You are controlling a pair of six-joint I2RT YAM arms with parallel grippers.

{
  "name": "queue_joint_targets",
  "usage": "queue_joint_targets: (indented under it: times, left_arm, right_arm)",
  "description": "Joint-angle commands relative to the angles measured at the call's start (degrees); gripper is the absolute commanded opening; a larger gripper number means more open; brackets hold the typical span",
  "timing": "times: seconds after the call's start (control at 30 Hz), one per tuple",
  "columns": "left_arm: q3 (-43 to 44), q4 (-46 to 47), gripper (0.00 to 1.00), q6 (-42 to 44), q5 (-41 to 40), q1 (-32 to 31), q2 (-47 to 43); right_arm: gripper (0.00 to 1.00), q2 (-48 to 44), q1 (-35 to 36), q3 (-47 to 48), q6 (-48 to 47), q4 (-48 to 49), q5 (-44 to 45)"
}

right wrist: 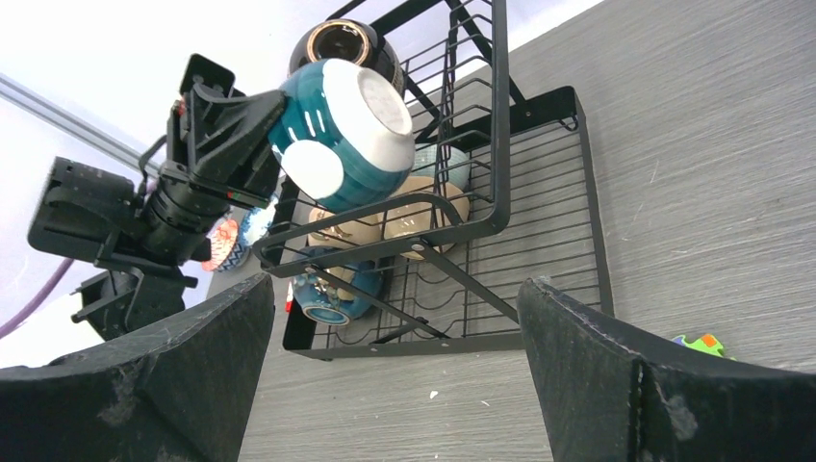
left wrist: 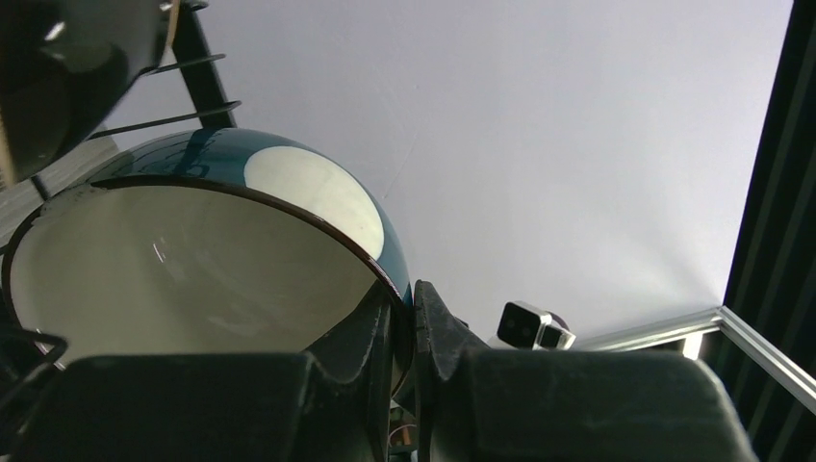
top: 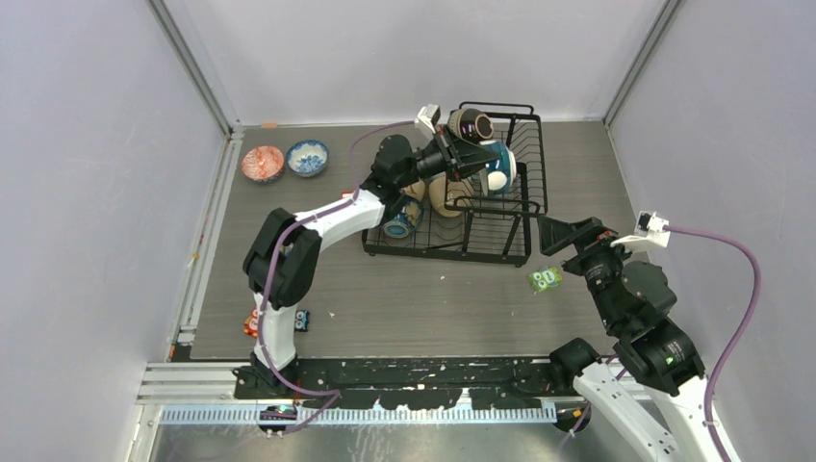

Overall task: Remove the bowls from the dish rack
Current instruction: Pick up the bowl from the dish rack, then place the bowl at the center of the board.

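Grey surface (top: 404, 308) already carries two bowls (top: 307, 158). My left hand (left wrist: 408, 313) clamps the teal bowl (right wrist: 337, 135); right hand (top: 570, 234) open, empty. Dish rack (top: 500, 241) holds several more.

A: Where's the overhead camera looking?
B: It's looking down from above the near edge, dish rack (top: 500, 236) at twelve o'clock.
A: The wrists?
B: Left is hugging the teal bowl (left wrist: 192, 269), tilting upward; right is watching both from lower, farther back.

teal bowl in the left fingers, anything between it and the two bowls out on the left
The left part of the dish rack, with cream bowls in it, and the left wrist above. The teal bowl, rim pinched in the left fingers, looks raised above the dish rack rail; only the dark bowl perched on the rack sits close beside it.
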Motion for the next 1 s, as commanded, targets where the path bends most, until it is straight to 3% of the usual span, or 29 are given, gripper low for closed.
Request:
queue_joint_targets:
  times: [0.0,0.63,0.77,0.97]
  left_arm:
    - [5.17,8.33,0.0,-0.93,0.25,-0.31,-1.1]
    - [9.48,3.28,0.0,2.25,3.83,-0.33,-6.38]
    - [7.51,-5.76,0.0,9.46,6.51,0.07,-12.46]
    - [7.46,-32.11,0.0,30.27,7.4,0.46,-26.13]
  right_arm:
    - [0.99,-0.31,-0.17,2.23,-1.3,0.95,-0.54]
    - [1.0,0.12,-0.19,6.04,-2.06,-0.75,-2.58]
    - [1.0,0.68,-0.14,8.32,-4.03,-0.95,-2.49]
    - [1.0,3.05,-0.19,13.39,-6.35,0.0,-5.5]
